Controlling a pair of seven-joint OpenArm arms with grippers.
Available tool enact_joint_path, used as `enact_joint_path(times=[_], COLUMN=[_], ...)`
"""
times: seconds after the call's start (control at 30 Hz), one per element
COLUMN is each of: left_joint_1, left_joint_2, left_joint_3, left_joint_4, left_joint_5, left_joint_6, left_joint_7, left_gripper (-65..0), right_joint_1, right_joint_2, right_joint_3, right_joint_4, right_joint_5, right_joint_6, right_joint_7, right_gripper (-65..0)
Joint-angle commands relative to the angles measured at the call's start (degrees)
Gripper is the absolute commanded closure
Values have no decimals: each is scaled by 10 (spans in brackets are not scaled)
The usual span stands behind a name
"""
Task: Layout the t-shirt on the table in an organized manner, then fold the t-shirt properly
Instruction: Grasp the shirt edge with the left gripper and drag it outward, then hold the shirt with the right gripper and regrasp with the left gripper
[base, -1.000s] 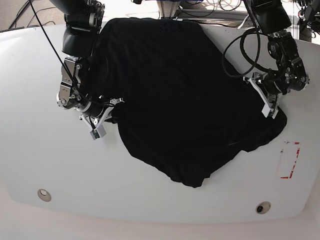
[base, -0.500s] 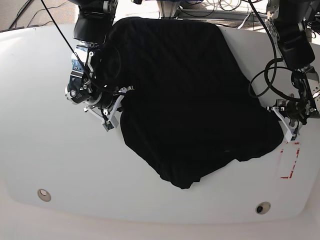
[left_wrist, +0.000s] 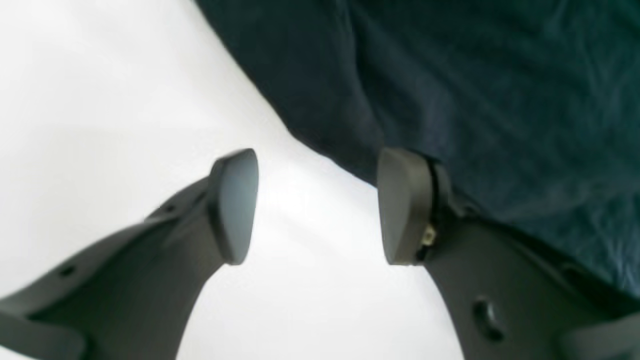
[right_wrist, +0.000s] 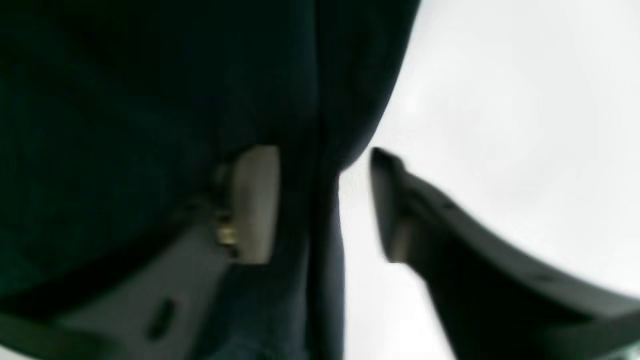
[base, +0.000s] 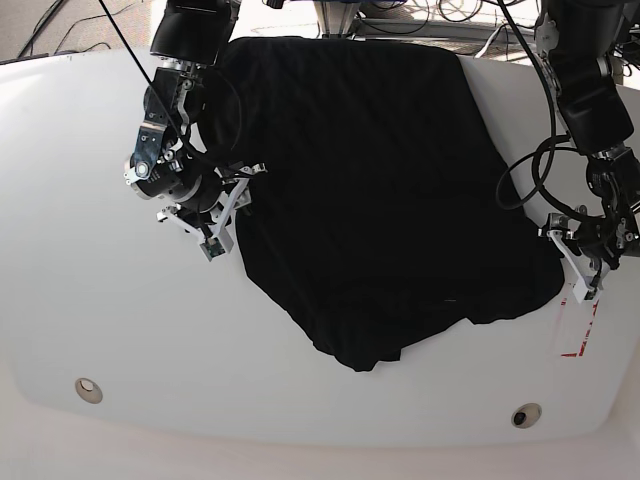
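You had both pincers spread: the left gripper (left_wrist: 317, 205) over bare table (left_wrist: 100, 100) beside the t-shirt (left_wrist: 475, 90), the right gripper (right_wrist: 325, 205) straddling its edge.

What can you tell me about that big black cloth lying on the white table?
The t-shirt is plain black, soft fabric with no print, spread loosely and rumpled over the middle of the glossy white table. Its far edge reaches the back rim; its near edge hangs in an uneven, pointed lobe. The right pincer stands open around a fold of its edge; the left pincer stands open at the opposite edge, over bare table.
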Motion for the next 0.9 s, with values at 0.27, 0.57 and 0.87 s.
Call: enact_joint_path(times=[0.27,0.57,0.87], left_joint_1=[96,227,310], left_joint_2=[5,58,94], left_joint_3=[-3,-29,-28], left_joint_4=[192,358,395], left_joint_5=[-113,-139,-140], left_joint_6=[0,1,2], left_joint_7=[75,111,111], left_gripper=[-353,-353,-353], right_joint_1=[92,208,296], right_joint_2=[16,35,48], right_joint_3=[-2,-3,-3], right_joint_4=[6,-195,-400], right_joint_5=[5,6,6], right_joint_6=[1,2,10], right_joint_7=[5,64,152], right_gripper=[-568,-569,-569])
